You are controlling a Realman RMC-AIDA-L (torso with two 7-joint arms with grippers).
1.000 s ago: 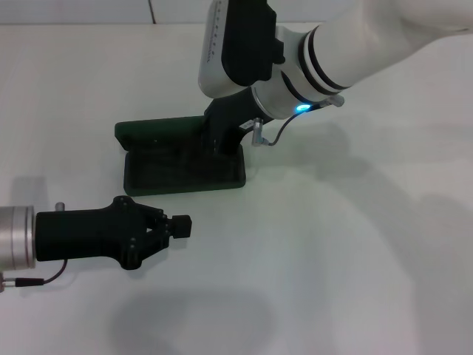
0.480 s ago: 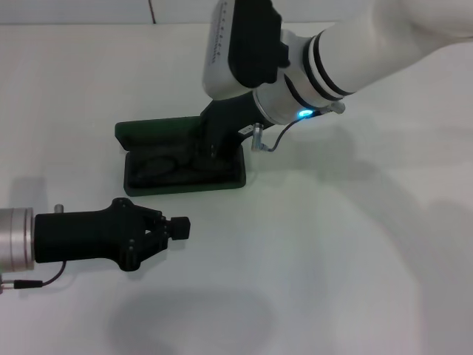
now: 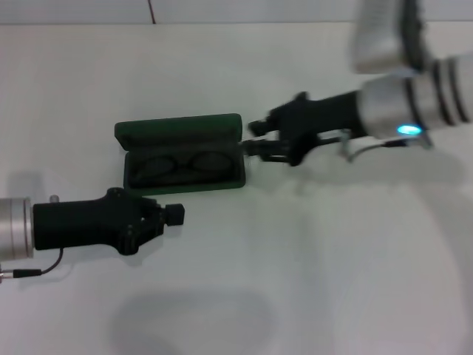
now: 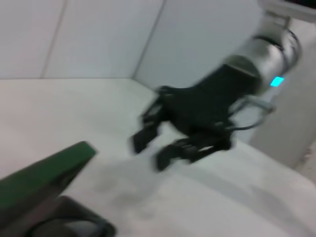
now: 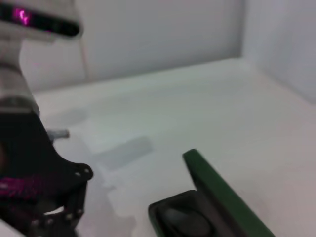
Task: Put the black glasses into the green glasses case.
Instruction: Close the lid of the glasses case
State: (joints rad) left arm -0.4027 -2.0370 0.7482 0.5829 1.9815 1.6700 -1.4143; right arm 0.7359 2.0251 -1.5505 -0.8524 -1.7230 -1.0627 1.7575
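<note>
Left claw point(image 3: 177, 214) hovers over the white surface point(image 3: 310, 281) at about 8 o'clock, its tips drawn together on nothing. At 12 o'clock from it, the green glasses case point(image 3: 181, 157) sits open with the black glasses point(image 3: 177, 164) inside. Right claw point(image 3: 255, 137), fingers spread and empty, hovers just beside the case at 3 o'clock.

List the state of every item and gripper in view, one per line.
green glasses case: open, lid standing up behind the tray.
black glasses: lying inside the case's tray.
right gripper: open, empty, just beside the case.
left gripper: shut, empty, near the case's front edge.
</note>
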